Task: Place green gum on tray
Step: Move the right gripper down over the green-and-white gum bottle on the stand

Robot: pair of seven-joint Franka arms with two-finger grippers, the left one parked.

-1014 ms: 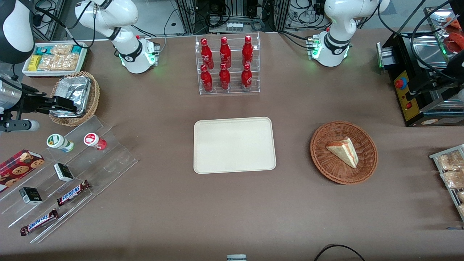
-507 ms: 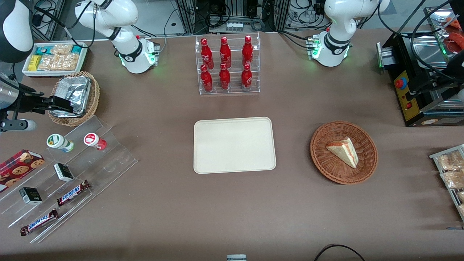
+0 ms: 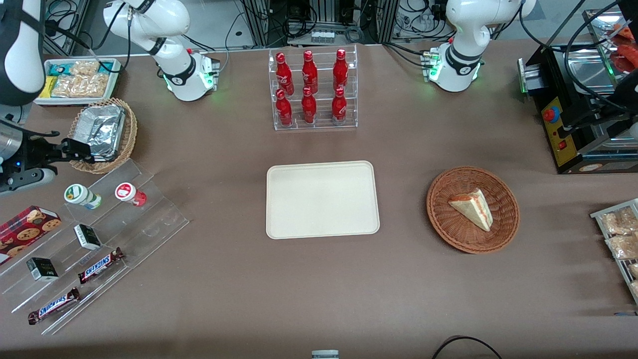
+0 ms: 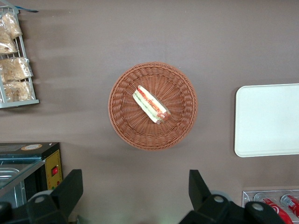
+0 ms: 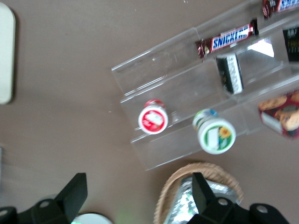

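Two small bottles stand on the clear stepped rack (image 3: 99, 234) near the counter's edge at the working arm's end; the green gum (image 3: 79, 195) is the one nearer that edge, beside the red-lidded bottle (image 3: 128, 193). Step: approach, nothing grasped. The jaws (image 5: 135, 196) are open, above the counter beside the wicker basket (image 3: 102, 134). Next: centre over the gum's white, green-marked lid, descend, close. The tray (image 3: 321, 199) lies bare at mid-counter.

A brown table (image 3: 209, 279) spans the scene under even light; cable-strewn metal racking (image 3: 319, 20), apparently, lines its edge.
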